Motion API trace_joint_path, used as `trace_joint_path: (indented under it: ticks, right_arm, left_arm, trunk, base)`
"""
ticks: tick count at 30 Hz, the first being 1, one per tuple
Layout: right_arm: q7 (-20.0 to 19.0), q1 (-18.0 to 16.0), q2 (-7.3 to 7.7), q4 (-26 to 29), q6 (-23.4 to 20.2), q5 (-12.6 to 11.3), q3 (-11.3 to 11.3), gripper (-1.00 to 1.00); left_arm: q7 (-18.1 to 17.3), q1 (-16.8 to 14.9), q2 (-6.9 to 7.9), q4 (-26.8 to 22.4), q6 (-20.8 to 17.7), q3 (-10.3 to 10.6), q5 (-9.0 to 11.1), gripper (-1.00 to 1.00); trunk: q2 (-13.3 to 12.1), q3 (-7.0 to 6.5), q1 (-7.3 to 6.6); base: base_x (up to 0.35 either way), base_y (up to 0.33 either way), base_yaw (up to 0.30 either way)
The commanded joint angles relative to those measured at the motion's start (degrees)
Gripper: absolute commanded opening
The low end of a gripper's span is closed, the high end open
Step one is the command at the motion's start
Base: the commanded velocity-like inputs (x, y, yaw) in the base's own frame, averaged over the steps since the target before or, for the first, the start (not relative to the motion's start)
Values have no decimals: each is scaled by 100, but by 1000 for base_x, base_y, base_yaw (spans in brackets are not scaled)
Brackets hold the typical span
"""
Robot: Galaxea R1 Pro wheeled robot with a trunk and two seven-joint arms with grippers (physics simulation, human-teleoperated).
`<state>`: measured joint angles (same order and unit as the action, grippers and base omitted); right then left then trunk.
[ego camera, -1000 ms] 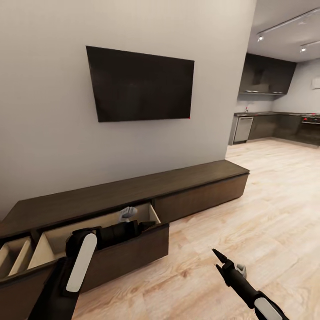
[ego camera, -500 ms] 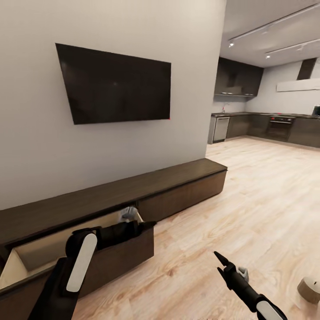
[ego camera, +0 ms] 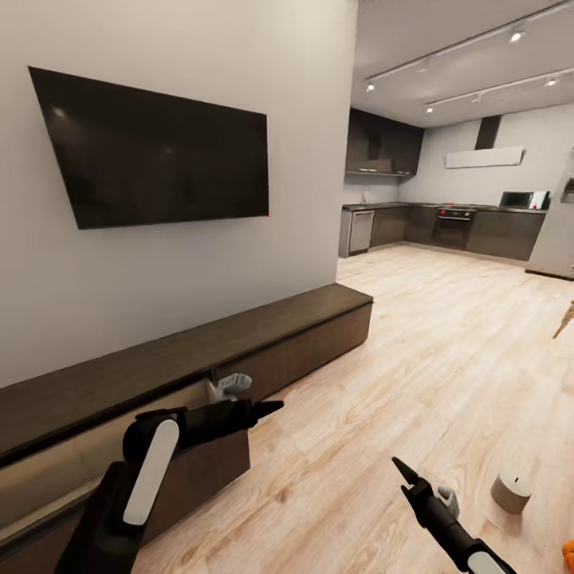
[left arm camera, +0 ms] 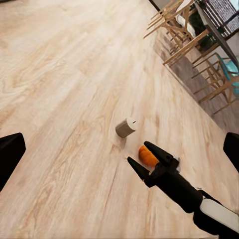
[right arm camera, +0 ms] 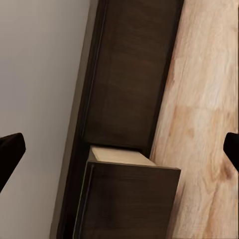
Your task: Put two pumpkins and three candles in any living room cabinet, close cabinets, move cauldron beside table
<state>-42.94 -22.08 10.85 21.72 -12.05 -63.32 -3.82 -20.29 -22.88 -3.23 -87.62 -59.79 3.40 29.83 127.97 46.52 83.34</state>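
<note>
One candle (ego camera: 510, 491) on the floor, a pumpkin (left arm camera: 147, 155) just beside it, neither stowed yet. Cabinet (ego camera: 239, 351) along the wall with one drawer (right arm camera: 130, 199) pulled out, not yet shut. Left gripper (ego camera: 267, 409) over that drawer, jaws hard to judge. Right gripper (left arm camera: 144, 159) near the candle, jaws parted, empty. Most of the task apparently left: stowing, closing, moving the cauldron.

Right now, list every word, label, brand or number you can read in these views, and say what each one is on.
No readable text in any view.
TV: blank dark screen, no brand visible.
Kitchen appliances: too far and small to show any marking.
Candle, pumpkin, cabinet: plain, unlabelled.
</note>
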Motion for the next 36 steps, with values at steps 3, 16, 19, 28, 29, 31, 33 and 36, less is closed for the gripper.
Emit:
trace_joint_path:
  ticks: [3, 16, 19, 28, 29, 31, 33, 36]
  right_arm:
    - [-14, -1, 3, -7, 6, -49, -13, 100]
    - [205, 43, 3, -3, 60, -56, -14, 100]
    - [326, 45, 3, 3, 120, -55, -14, 100]
    - [944, 39, 0, 96, 200, -39, -21, 100]
    - [1084, 38, -1, 165, 203, -34, -25, 100]
    - [1402, 38, -2, 326, 203, -27, -24, 100]
    - [1901, 33, -3, 570, 203, -17, -22, 100]
    - [2522, 30, -6, 965, 203, -11, 1, 100]
  left_arm:
    - [138, -5, -8, -1, -21, 3, -40, 100]
    - [387, -6, -9, 3, -21, 12, -36, 100]
    - [428, -6, -10, 3, -21, 12, -42, 100]
    - [971, -6, -16, 36, -21, 12, -44, 100]
    - [1092, -6, -17, 39, -21, 12, -42, 100]
    - [1227, -6, -19, 41, -21, 12, -42, 100]
    - [1305, -8, -18, 45, -21, 13, -44, 100]
    - [1347, -9, -15, 49, -21, 14, -47, 100]
  trunk:
    - [2, -2, -1]
    - [2, -47, -1]
    - [2, -60, -1]
    - [2, -105, -1]
    - [2, -110, -1]
    - [2, -122, -1]
    - [2, -134, -1]
    - [2, -152, -1]
  base:
    - [7, 0, -271]
    - [1, 0, -270]
    - [0, 0, -255]
    - [0, 0, -241]
    - [0, 0, -226]
    - [0, 0, -220]
    - [0, 0, -217]
    - [0, 0, -213]
